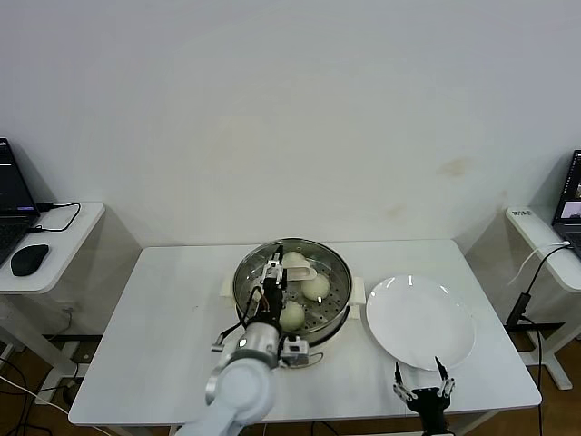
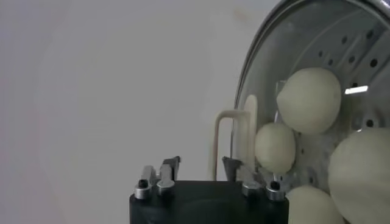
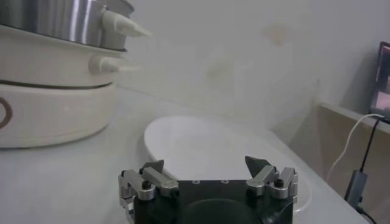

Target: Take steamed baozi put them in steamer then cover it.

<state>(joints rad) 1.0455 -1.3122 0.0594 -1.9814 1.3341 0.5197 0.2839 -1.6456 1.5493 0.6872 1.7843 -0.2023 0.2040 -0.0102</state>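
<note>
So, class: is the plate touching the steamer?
Apart. The right wrist view shows a strip of bare table between the plate and the base of the steamer.

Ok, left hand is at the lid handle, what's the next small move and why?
Probably ease the left hand back and to the left off the lid handle: four baozi sit in the steamer under the glass lid, and the plate holds none. Right hand idles near the plate.
</note>
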